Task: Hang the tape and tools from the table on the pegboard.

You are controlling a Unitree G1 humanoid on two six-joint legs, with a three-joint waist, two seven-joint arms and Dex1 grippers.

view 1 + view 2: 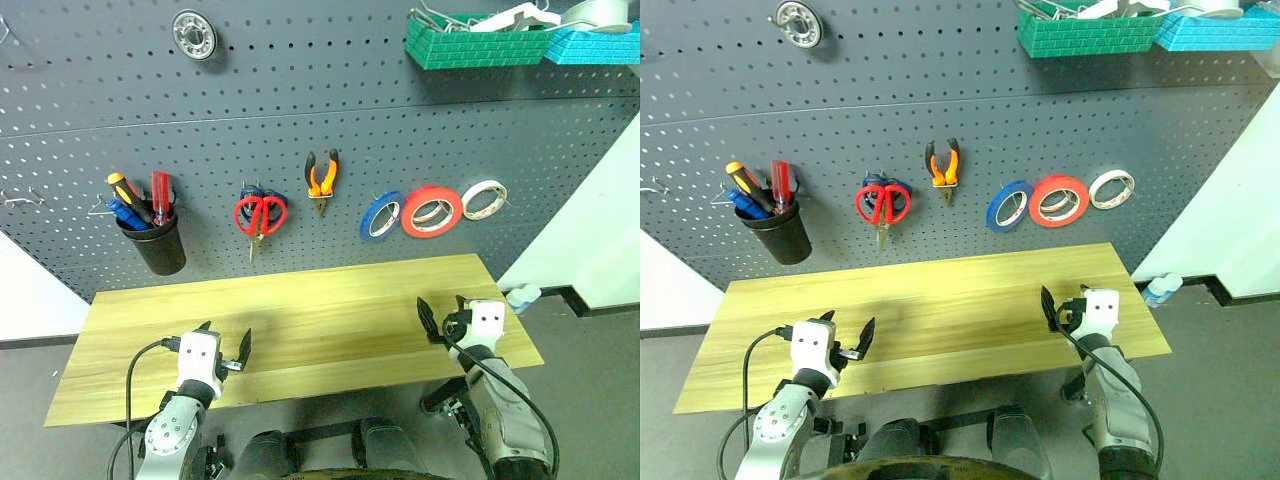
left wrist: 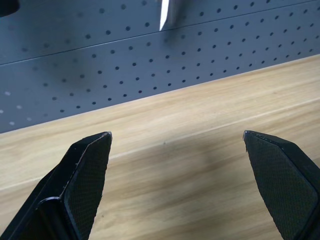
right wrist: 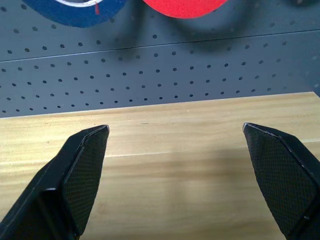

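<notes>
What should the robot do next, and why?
Probably nothing more than draw both arms back: the red tape, red scissors, pliers and screwdriver already hang on the pegboard, and the left gripper and right gripper are open.

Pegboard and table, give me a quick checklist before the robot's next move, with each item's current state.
1. Red tape hung on the pegboard: ok.
2. Red scissors hung: ok.
3. Pliers hung: ok.
4. Red screwdriver off the table: ok, standing in the black cup.
5. Left gripper open and holding nothing: ok.
6. Right gripper open and holding nothing: ok.
</notes>
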